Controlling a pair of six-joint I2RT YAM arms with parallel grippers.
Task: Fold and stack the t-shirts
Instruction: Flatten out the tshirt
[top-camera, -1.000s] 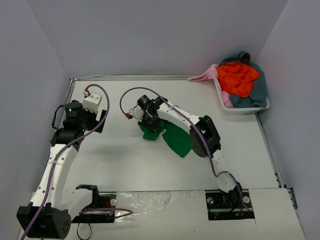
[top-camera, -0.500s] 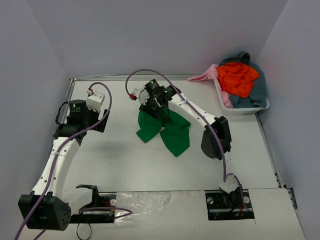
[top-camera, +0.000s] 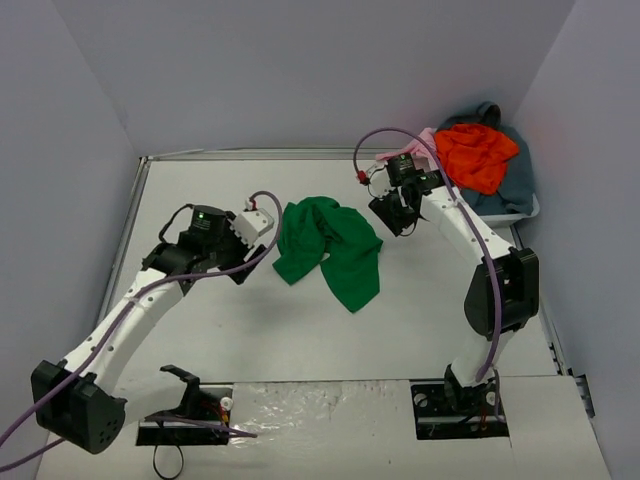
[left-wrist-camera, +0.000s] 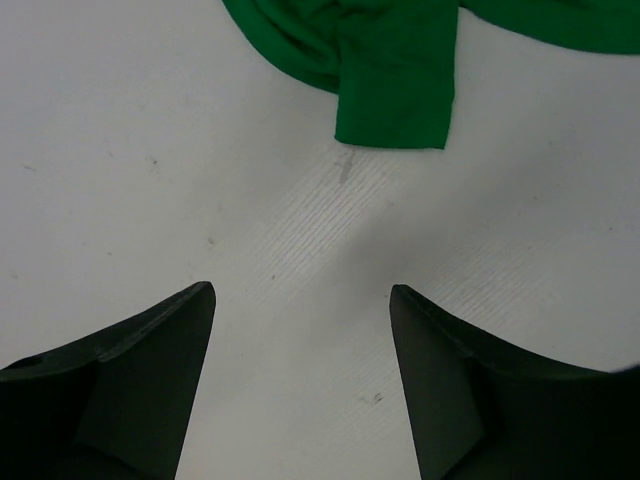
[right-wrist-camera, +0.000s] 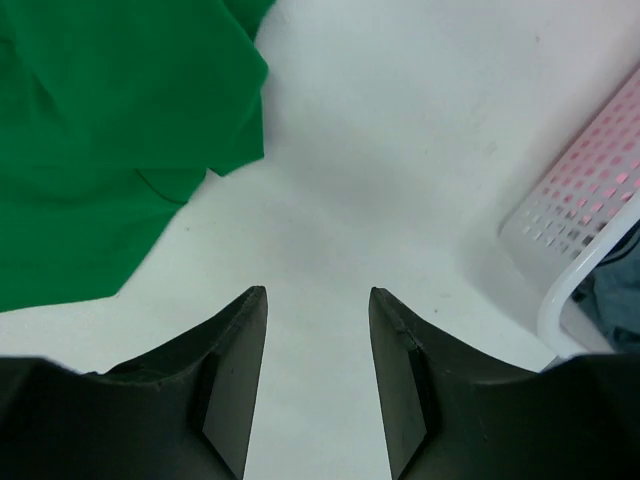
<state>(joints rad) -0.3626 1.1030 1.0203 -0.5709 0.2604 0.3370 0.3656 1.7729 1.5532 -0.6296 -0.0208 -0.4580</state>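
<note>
A bright green t-shirt (top-camera: 330, 245) lies crumpled in the middle of the table; it also shows in the left wrist view (left-wrist-camera: 390, 60) and the right wrist view (right-wrist-camera: 110, 130). My left gripper (top-camera: 240, 258) is open and empty over bare table just left of the shirt. My right gripper (top-camera: 393, 218) is open and empty, between the shirt and the white tub (top-camera: 490, 217). An orange-red shirt (top-camera: 477, 155), a pale pink shirt (top-camera: 412, 150) and a grey-blue shirt (top-camera: 510, 180) are piled in the tub.
The tub stands at the far right corner, and its perforated wall (right-wrist-camera: 585, 215) shows close to my right gripper. Grey walls enclose the table on three sides.
My right gripper has let go of the green shirt and swung right towards the tub. The shirt now lies spread on the table. My left arm has moved right, close to the shirt.
</note>
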